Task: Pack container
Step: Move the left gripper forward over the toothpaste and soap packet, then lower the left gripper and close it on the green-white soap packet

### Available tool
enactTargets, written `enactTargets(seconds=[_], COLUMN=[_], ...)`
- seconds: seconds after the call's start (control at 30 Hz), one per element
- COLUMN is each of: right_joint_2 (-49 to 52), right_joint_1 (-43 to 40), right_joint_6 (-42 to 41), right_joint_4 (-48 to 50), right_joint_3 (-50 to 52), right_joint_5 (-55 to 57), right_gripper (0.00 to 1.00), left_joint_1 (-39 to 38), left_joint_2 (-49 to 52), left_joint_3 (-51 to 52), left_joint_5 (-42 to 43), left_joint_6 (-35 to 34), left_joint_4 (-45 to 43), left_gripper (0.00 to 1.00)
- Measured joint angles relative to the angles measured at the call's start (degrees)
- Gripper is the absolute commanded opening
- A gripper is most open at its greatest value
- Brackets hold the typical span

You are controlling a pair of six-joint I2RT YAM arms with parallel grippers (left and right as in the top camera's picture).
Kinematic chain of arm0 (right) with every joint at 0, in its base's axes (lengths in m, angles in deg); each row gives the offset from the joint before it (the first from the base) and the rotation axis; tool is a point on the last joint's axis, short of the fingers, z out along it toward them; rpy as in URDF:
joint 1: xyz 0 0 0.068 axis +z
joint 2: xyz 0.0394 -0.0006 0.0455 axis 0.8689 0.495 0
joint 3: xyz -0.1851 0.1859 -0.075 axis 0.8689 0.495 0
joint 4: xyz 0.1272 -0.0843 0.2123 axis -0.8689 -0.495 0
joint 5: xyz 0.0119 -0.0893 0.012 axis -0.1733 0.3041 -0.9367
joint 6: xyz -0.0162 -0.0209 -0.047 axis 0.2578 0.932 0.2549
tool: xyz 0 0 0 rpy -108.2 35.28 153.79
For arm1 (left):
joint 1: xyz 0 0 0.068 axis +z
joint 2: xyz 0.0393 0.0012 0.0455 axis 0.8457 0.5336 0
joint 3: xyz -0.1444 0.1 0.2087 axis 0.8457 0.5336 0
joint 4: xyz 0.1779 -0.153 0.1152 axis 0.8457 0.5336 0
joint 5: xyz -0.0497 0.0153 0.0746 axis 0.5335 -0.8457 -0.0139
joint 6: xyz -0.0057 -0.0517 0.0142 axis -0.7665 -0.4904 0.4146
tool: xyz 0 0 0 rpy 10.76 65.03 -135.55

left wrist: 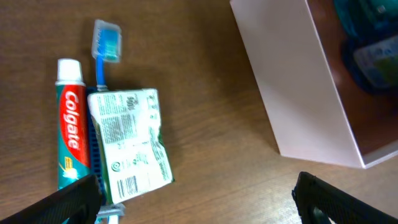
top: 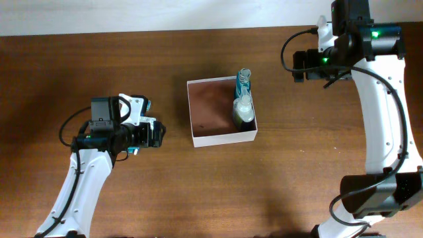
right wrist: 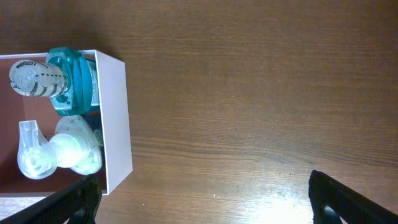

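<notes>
Container [top: 223,138] sits mid-table btwn the arms. Teal bottle [top: 244,82] & clear bottle [top: 243,109] are against its right wall; left half is bare. Left gripper [left wrist: 199,202] is spread wide and empty, above toothpaste [left wrist: 69,140], toothbrush [left wrist: 106,46] & a packet [left wrist: 130,140], left of the box. Right gripper [right wrist: 208,202] is also wide and empty, at far right. Box is prob. light, thin card: walls likely flex, and it may slide if nudged. Best to pinch a wall rim gently.

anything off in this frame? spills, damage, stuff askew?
Nothing spilled or damaged. The square white-walled cardboard box holds a teal bottle and a clear bottle along one wall. Only quirk: outside it, the crinkled white-and-green packet lies over the handle of the blue toothbrush, beside the red toothpaste tube.
</notes>
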Motion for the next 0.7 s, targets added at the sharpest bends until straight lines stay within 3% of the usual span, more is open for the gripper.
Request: enactTargets(seconds=[0.7], right_joint_2=[0.0], right_joint_1=[0.0], right_joint_6=[0.0], right_joint_4=[0.0], right_joint_3=[0.0], right_joint_5=[0.0], right_gripper=[0.98], left_joint_1=[-9.16], left_joint_2=[1.2], left_joint_3=[0.0], left_joint_5=[-26.12], left_joint_6=[-10.45], left_joint_4=[-4.74], left_gripper=[0.99])
